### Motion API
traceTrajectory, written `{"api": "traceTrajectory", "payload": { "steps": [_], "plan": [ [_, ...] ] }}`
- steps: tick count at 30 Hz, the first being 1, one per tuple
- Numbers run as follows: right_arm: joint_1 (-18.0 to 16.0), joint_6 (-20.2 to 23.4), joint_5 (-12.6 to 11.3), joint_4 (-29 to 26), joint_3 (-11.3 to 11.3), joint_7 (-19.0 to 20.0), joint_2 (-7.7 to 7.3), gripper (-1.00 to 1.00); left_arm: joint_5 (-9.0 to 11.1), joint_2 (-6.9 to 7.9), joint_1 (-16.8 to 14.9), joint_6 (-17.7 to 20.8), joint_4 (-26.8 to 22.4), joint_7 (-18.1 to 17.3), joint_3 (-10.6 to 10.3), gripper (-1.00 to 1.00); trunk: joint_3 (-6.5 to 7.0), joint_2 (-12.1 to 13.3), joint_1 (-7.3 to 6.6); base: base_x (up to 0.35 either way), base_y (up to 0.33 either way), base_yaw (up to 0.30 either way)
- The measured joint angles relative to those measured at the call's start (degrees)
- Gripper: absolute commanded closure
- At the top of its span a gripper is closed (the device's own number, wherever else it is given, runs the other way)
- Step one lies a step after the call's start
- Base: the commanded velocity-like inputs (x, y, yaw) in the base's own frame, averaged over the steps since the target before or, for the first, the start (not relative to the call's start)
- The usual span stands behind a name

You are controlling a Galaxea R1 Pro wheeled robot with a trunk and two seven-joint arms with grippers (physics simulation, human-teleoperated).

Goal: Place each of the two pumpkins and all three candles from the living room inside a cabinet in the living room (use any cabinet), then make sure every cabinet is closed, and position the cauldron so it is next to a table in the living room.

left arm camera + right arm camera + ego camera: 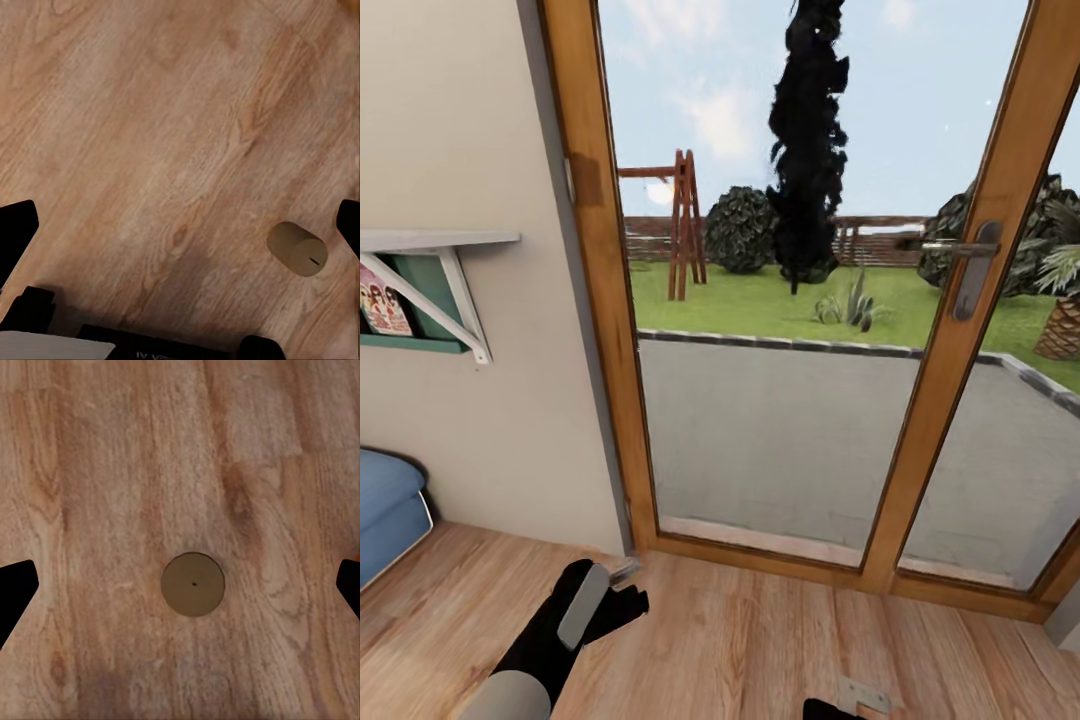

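L gripper (180, 225) hung over the wood floor (150, 112), jaws spread wide, nothing held; a grey-beige candle (297, 248) stood tilted near one fingertip. R gripper (180, 585), jaws equally wide and empty, was centred above a candle (193, 584) seen end-on, w/ bare boards all round. Glass door (780, 300) ahead.
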Motion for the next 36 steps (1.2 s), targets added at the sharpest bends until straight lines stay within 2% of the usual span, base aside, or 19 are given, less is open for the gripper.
{"api": "traceTrajectory", "payload": {
  "steps": [2, 5, 14, 27, 36],
  "plan": [
    [0.0, 0.1, 0.0, 0.2, 0.0, 0.1, 0.00, -1.00, 0.3, -0.09, 0.0, 3.3, -5.1, 0.8, 0.1, -1.00, -0.36, -0.8, 0.44, 0.000, 0.000, 0.000],
    [0.0, 0.2, 0.2, 0.2, 0.0, 0.0, 0.05, -1.00, 0.4, -0.01, 0.0, 4.0, -6.3, 1.0, 0.3, -1.00, -0.90, -2.0, 1.10, 0.000, 0.000, 0.000],
    [0.0, 0.0, 0.1, 0.1, 0.0, -0.1, 0.05, -1.00, 0.5, -0.77, 0.0, 4.2, -6.6, 1.0, 0.0, -1.00, -2.52, -5.6, 3.08, 0.000, 0.000, 0.000],
    [0.0, 0.4, 0.4, -0.1, 0.0, 0.0, -0.01, -1.00, 0.5, -1.12, 0.0, 4.3, -6.6, 1.0, -0.1, -1.00, -4.85, -10.8, 5.93, 0.000, 0.000, 0.000],
    [-0.7, 6.0, -0.1, -0.6, -0.2, 0.0, -0.11, -1.00, 0.5, -1.31, 0.0, 4.4, -6.6, 0.9, -0.2, -1.00, -6.47, -14.4, 7.91, 0.000, 0.000, 0.000]
  ]
}}
